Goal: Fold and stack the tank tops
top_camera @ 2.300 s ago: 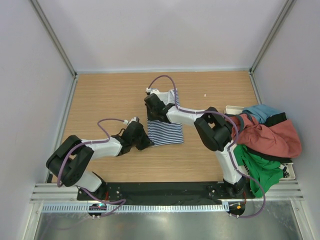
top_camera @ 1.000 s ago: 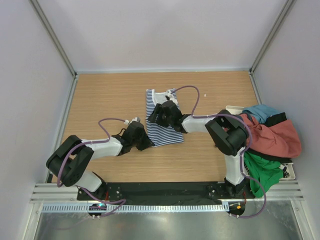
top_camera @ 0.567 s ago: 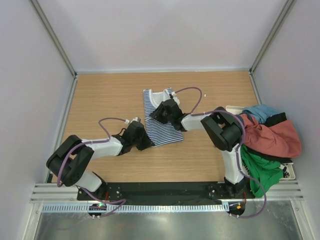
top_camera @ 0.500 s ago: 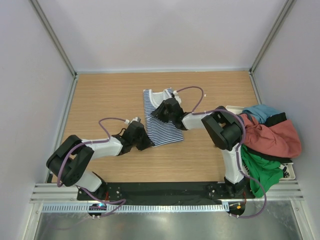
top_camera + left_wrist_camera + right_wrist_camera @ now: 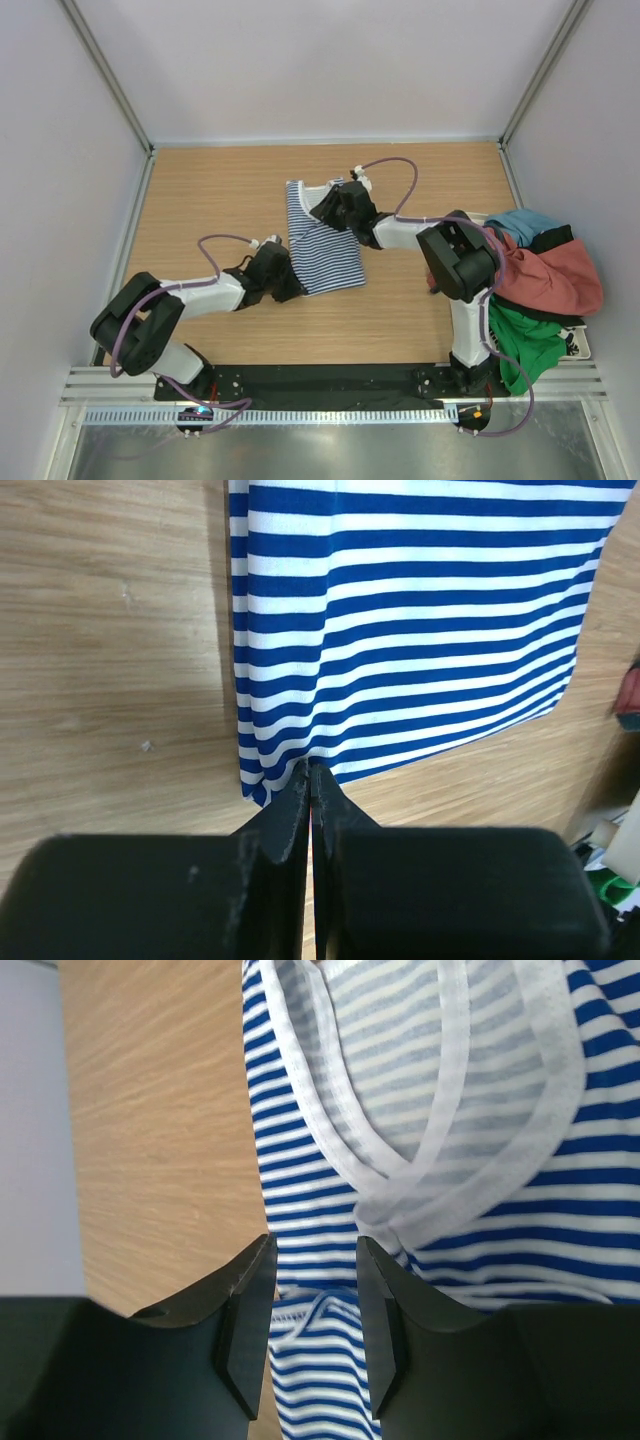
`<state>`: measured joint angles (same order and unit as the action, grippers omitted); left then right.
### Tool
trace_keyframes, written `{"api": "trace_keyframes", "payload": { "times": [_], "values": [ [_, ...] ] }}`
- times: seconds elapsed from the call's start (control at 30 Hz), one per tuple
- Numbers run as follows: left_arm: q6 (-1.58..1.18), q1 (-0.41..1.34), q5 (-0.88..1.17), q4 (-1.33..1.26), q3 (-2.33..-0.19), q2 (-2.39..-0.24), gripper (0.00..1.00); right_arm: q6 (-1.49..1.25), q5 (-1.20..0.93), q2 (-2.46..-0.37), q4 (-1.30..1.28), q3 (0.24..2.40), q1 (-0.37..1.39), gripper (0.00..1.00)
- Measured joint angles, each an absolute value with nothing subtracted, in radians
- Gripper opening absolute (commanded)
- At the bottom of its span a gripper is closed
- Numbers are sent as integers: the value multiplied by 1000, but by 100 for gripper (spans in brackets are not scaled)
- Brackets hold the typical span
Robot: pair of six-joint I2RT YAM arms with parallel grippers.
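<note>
**At mid-worktop: striped top pinched at the hem, right tool open over the neckline's lower edge**

Near the centre of the worktop (image 5: 200, 200) the striped tank top (image 5: 325, 250) lies flat, neckline toward 12 o'clock and hem toward 6. White trim edges its neck and armholes. No lettering on it is legible in any view.

The left tool (image 5: 308, 778) has its fingers pressed together on the hem at the top's 7 o'clock corner, and the stripes pucker into the tips. The right tool (image 5: 315, 1245) sits at the 12-to-1 o'clock end with its fingers apart, over the neckline's lower edge. Cloth lies beneath them, but I cannot tell whether the pads touch it.

The rust-red tank top (image 5: 550, 280) is heaped at the worktop's 3 o'clock edge with a green garment (image 5: 520, 340) and a teal garment (image 5: 520, 222). The heap drapes over a white tray (image 5: 462, 217), of which only corners show. The red top's folds hide its shape, and no label on it can be read. The right arm's elbow covers the heap's 9 o'clock side.

From above, the right tool's body hides the striped top's 1 o'clock shoulder. The left wrist view cuts off the neckline, and the right wrist view cuts off the hem.

Bare wood runs from the striped top's 9 o'clock edge to the left wall (image 5: 60, 200), and from its neckline to the back wall at 12. A narrower strip separates its 3 o'clock edge from the heap, and the right arm crosses it.
</note>
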<state>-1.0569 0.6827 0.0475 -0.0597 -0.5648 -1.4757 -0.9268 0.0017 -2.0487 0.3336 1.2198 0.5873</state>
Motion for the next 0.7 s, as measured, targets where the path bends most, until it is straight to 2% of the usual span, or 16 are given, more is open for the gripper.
{"api": "trace_keyframes", "payload": {
  "times": [0.17, 0.33, 0.47, 0.5, 0.6, 0.7],
  "values": [
    [-1010, 686, 17, 97, -612, -1444, 6, -841, 21, -1907, 237, 1138, 600, 43],
    [-955, 687, -52, 273, -706, -1394, 18, -748, 98, -1772, 123, 1089, 668, 48],
    [-904, 686, -125, 365, -803, -1372, 30, -705, 156, -1708, 52, 1013, 750, 44],
    [-894, 685, -145, 384, -824, -1371, 37, -698, 163, -1698, 37, 987, 768, 43],
    [-854, 673, -200, 419, -870, -1371, 48, -681, 181, -1678, -16, 915, 802, 40],
    [-815, 652, -253, 435, -892, -1382, 53, -666, 205, -1670, -77, 875, 812, 39]
  ]
}}
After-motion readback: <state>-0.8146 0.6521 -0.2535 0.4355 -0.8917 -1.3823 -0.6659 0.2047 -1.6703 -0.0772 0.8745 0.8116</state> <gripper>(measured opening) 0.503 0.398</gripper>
